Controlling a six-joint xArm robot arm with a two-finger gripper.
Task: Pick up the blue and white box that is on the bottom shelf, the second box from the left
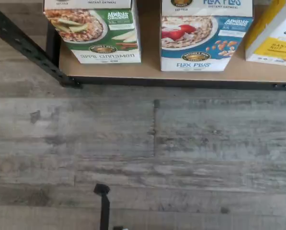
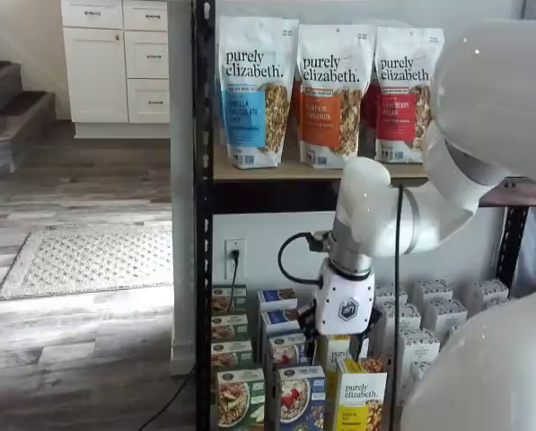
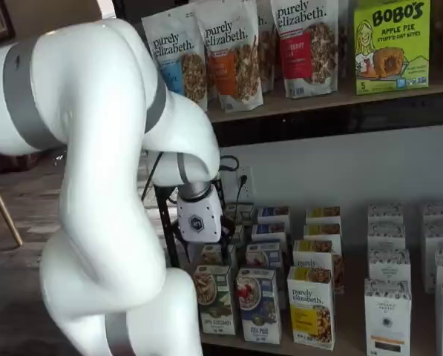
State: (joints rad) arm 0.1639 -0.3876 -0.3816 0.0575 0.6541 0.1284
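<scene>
While the fingers [image 2: 342, 330] stand open, the blue and white box [image 1: 205, 36] shows a berry bowl.

The gripper [image 2: 344, 334] fingers show in front of boxes; the blue and white box [image 1: 206, 34] is edge-cropped.

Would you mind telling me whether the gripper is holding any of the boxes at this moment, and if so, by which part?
Nothing is held. The gripper hangs above the boxes, and the blue and white box stands untouched on the bottom shelf.
</scene>
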